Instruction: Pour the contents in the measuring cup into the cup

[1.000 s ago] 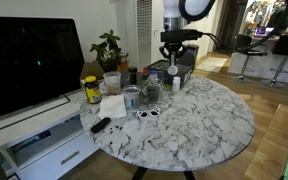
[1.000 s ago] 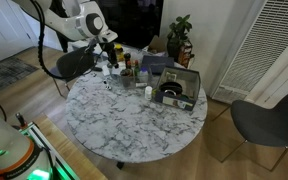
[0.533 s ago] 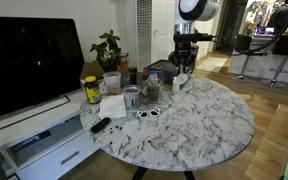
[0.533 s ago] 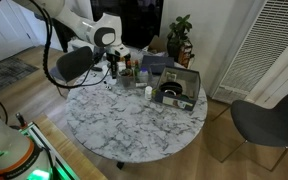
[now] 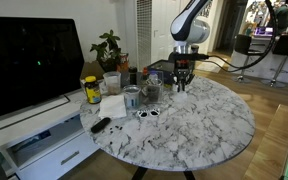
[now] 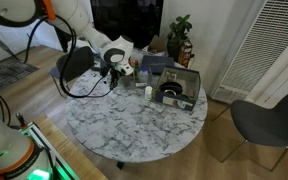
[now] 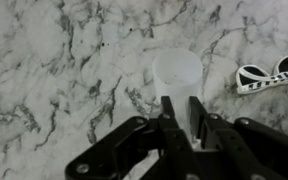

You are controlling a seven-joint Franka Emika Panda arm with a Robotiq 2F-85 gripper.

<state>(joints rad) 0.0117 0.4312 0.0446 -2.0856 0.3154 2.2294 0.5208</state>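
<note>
One white measuring cup (image 7: 178, 72) is held above the worktop (image 7: 44, 60) near its cluttered edge, with one pair of sunglasses (image 7: 269, 72) lying there. The tool (image 7: 181, 112) has its two fingers (image 7: 168, 112) narrowly apart at the cup; they grip it.

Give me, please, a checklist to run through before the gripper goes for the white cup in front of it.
1. Gripper free of load: not ok, it already holds the white cup.
2. Lined up with the white cup: ok, in the wrist view the cup sits at the fingertips, close to centred.
3. Jaw opening: not ok, the jaws stand nearly closed, their gap narrower than the cup.
4. Sunglasses out of the approach: ok, they lie on the marble table to one side, apart from the cup.
5. Cup's contents: cannot tell, nothing is distinguishable inside it.
</note>
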